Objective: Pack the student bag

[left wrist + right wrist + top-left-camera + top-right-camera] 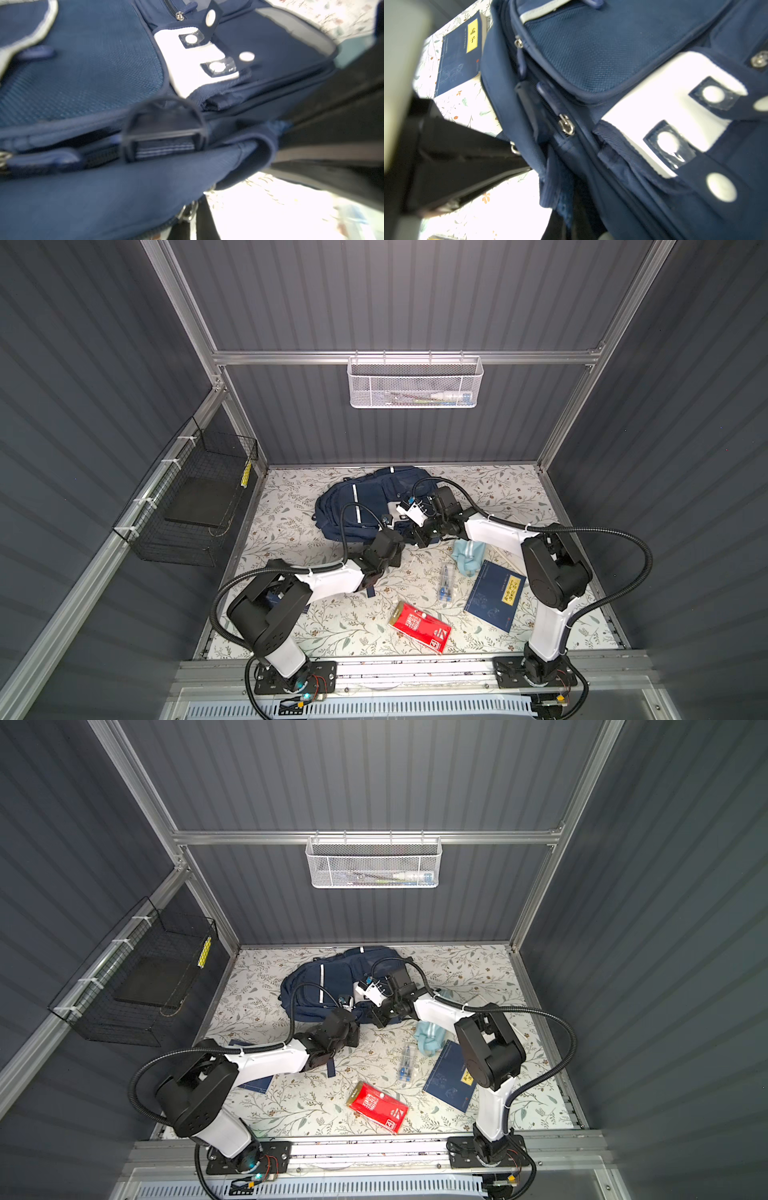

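In the right wrist view, a navy book lies at the upper left of the frame. Its cover carries a yellow label with two black characters, one above the other: 孟子. Beside the label runs a thin line of small print, too fine to read.

In both top views, a navy book at the lower right of the bench carries a yellow label with dark characters, too small to make out. A red packet at the lower middle bears white block lettering and a white square mark at one corner. Neither is legible.

On the black wire basket at the left hangs a yellow tag. Its markings cannot be read.
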`<state>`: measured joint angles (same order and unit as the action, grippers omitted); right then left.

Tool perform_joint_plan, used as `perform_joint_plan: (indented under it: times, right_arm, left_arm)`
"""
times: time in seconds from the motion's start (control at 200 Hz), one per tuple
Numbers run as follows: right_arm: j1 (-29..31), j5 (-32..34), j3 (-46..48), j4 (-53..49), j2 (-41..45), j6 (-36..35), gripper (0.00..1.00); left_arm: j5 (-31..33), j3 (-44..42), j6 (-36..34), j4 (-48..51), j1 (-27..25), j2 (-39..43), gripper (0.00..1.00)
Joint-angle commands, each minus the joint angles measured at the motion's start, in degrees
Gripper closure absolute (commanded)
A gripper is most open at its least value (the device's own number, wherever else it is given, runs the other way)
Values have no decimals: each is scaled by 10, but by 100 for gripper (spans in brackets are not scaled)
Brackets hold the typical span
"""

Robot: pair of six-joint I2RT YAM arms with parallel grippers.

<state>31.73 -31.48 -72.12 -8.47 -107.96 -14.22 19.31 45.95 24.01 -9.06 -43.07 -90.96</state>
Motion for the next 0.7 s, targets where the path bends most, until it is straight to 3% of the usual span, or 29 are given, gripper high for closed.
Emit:
perform_joint_plan:
  times: [0.0, 0.24, 0.425, 0.585, 0.695]
  right_arm:
    - [-12, -2, 8, -1, 46, -26, 100]
    - [-20, 50, 18, -34, 57, -66, 100]
    - [-39, 94, 24, -40, 63, -98, 100]
    - [-63, 115, 36, -15, 82, -107, 100]
    - [-44, 255, 44, 26, 83, -107, 100]
  left_arm:
    - [-11, -22, 27, 54, 70, 67, 100]
    - [38, -23, -16, 138, 95, 128, 100]
    - [-31, -33, -12, 155, 207, 161, 100]
    - [-36, -9, -51, 186, 217, 172, 100]
    - [-122, -12, -34, 172, 210, 169, 100]
